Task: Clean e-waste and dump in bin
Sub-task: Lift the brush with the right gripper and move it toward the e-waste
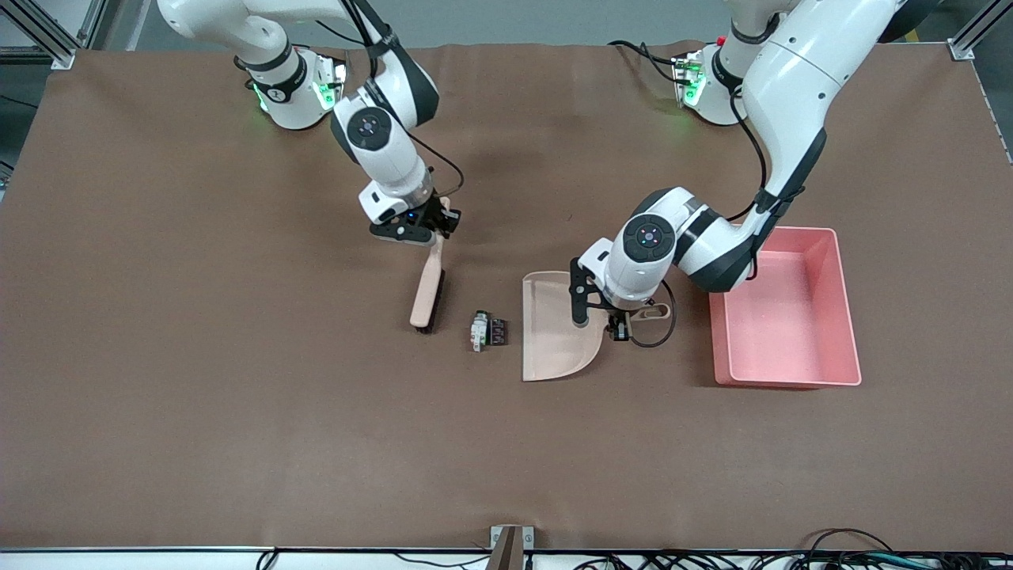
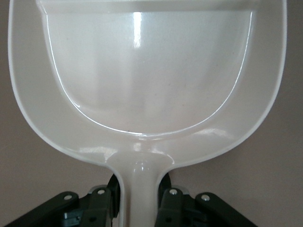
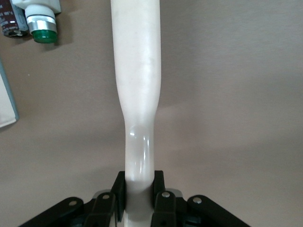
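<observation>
- The right gripper (image 1: 440, 224) clamps the brush (image 1: 428, 291) handle; its bristles are hidden in the wrist view.
- The left gripper (image 1: 620, 323) pinches the dustpan (image 1: 550, 332) handle.
- The e-waste (image 1: 487, 330) lies between brush and dustpan.
- The bin (image 1: 847, 317), partly covered by the left arm, stands beside the dustpan.

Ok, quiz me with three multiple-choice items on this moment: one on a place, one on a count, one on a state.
1. Where do the tiny electronic e-waste bits lie?
A. In the pink rectangular plastic bin
B. On the table between the beige brush and the beige plastic dustpan
C. Inside the dustpan

2. How many e-waste bits are there?
A. Two
B. Four
C. One

3. What is the left pincer doing?
A. Open over the bin
B. Shut on the brush
C. Shut on the dustpan's handle

Answers:
1 B, they sit between brush and dustpan, outside the bin.
2 A, one white-grey, one dark.
3 C, the left wrist view shows fingers clamping the handle; the right pincer holds the brush.
</observation>
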Robot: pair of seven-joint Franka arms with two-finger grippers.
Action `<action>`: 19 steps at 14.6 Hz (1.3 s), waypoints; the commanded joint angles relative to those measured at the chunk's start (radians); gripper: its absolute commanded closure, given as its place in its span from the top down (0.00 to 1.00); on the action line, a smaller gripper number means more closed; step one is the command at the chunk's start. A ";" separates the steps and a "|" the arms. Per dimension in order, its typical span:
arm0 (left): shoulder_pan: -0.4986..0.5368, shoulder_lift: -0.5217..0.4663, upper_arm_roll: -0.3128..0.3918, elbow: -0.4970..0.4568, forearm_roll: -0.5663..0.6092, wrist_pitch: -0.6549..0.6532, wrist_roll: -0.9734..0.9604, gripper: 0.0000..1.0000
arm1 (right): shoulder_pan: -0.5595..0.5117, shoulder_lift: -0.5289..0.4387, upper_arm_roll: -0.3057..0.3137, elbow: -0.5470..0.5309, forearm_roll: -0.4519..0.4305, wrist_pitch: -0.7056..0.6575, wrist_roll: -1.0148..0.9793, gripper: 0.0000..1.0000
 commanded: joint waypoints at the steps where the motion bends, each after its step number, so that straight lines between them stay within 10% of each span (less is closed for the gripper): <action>1: -0.017 0.021 0.001 0.039 0.021 -0.019 -0.021 0.04 | 0.022 0.083 -0.015 0.103 0.012 -0.021 0.043 0.00; 19: -0.028 0.049 0.003 0.068 0.019 -0.019 -0.023 0.04 | 0.091 0.291 -0.016 0.504 -0.011 -0.290 0.061 0.00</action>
